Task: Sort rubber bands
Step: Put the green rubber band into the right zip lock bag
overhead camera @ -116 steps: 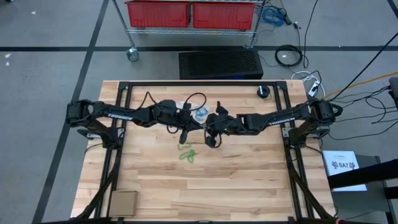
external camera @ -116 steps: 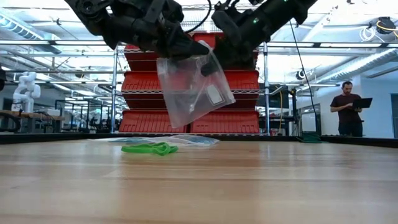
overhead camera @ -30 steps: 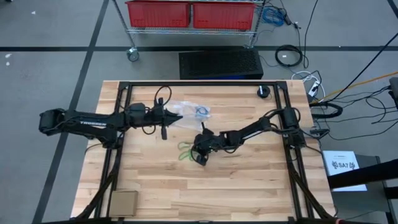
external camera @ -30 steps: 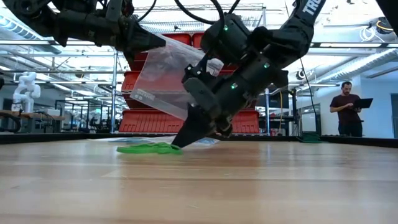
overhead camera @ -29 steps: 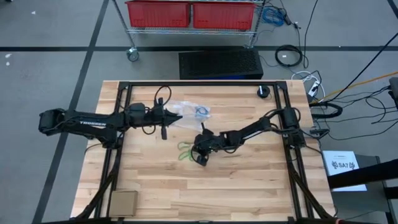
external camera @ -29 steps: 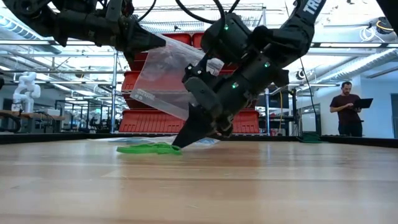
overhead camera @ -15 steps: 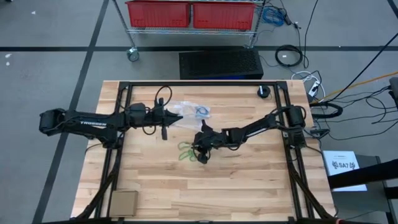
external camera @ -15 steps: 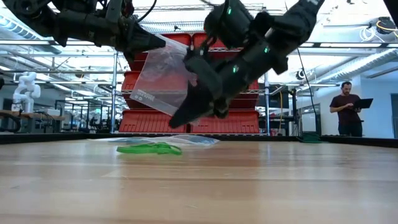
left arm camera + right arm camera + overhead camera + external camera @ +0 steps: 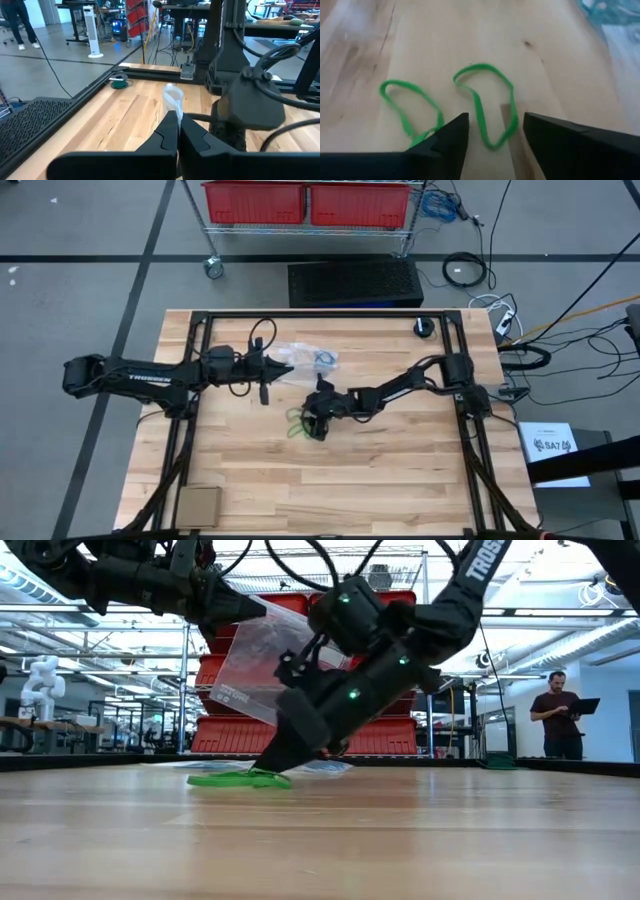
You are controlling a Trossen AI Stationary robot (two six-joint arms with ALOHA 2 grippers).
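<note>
Right hand (image 9: 492,132) spread, over green rubber bands (image 9: 485,107)

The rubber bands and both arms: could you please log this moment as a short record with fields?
green rubber bands: two loops flat on the wooden table, near its middle
right claw: open, low over one green loop
left claw: shut on clear plastic bag, held up above the table
second bag: lying on the table beyond the green loops, bluish contents
person: standing in the background, holding a laptop
</note>
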